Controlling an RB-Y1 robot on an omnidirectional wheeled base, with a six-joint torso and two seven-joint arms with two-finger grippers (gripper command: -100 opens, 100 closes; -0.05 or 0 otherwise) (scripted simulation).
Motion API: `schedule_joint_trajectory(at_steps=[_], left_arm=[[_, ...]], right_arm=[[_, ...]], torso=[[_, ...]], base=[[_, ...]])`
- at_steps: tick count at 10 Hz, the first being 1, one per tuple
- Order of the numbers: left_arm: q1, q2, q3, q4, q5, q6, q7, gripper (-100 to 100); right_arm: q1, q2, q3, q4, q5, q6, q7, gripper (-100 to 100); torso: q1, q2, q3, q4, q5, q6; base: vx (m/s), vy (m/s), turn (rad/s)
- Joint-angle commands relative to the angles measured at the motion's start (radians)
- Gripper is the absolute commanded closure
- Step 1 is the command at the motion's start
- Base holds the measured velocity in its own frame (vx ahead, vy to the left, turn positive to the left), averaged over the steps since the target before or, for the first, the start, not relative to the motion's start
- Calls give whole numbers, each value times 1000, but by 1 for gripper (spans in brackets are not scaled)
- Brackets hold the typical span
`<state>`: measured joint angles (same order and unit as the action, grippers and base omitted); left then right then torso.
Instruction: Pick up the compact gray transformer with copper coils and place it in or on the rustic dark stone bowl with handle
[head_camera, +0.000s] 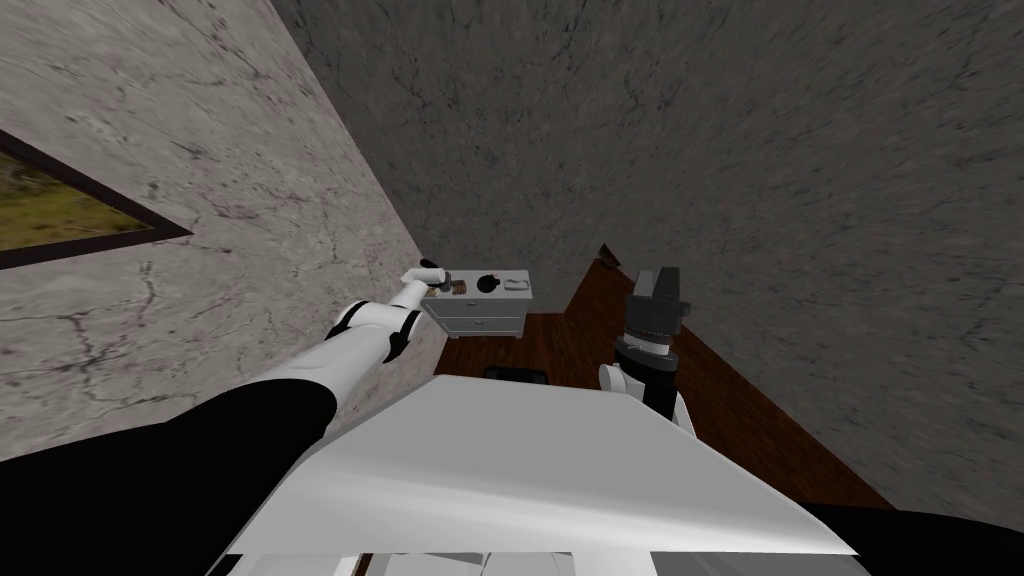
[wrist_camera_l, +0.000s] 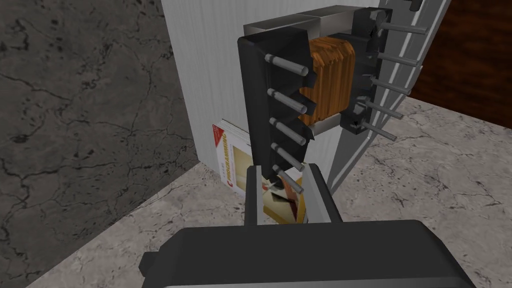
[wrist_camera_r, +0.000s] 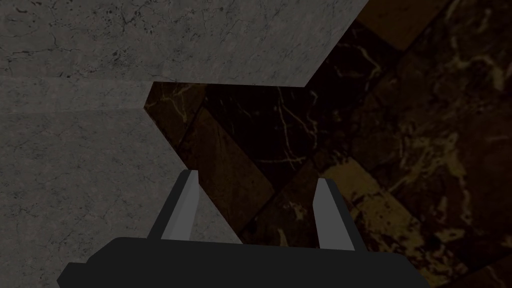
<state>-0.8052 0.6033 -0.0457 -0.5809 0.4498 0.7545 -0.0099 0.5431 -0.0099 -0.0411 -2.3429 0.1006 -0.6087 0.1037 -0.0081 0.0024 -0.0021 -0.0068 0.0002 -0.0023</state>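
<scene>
The transformer has black end plates with grey pins and an orange-brown copper coil in the middle. My left gripper is shut on the lower end of one black plate, its fingers pressing close on both sides. In the head view the transformer is at the left end of the small white cabinet's top, with my left gripper at it. The dark bowl with handle stands just to its right. My right gripper hangs open over the wood floor, and shows empty in its wrist view.
A book with red lettering lies beyond my left fingers, against the white surface. A pale grey object sits at the cabinet's right end. The light marbled wall runs close along my left arm; a dark wall stands behind the cabinet.
</scene>
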Motion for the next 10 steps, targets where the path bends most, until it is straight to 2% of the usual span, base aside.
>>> schedule_joint_trajectory(at_steps=[1, 2, 6, 7, 10], left_arm=[[-15, 12, 1, -12, 6, 28, -1, 100], [-15, 12, 1, -12, 6, 28, -1, 100], [-58, 24, 16, -50, 22, 109, 8, 100], [-74, 24, 26, -65, 30, 144, 12, 100], [-97, 22, 43, -88, 42, 197, 17, 100]], right_arm=[[0, 0, 0, 0, 0, 0, 0, 0], [0, 0, 0, 0, 0, 0, 0, 0], [0, 0, 0, 0, 0, 0, 0, 0], [0, 0, 0, 0, 0, 0, 0, 0], [0, 0, 0, 0, 0, 0, 0, 0]], torso=[[0, 0, 0, 0, 0, 0], [-1, 0, 0, 0, 0, 0], [-1, -5, -3, -1, -1, 2], [0, -6, -3, -1, -1, 2], [2, -10, -6, -2, 0, 3]], base=[[-62, -90, -4], [-32, -58, -8], [11, -63, -72], [63, -32, -149], [81, -17, -130]])
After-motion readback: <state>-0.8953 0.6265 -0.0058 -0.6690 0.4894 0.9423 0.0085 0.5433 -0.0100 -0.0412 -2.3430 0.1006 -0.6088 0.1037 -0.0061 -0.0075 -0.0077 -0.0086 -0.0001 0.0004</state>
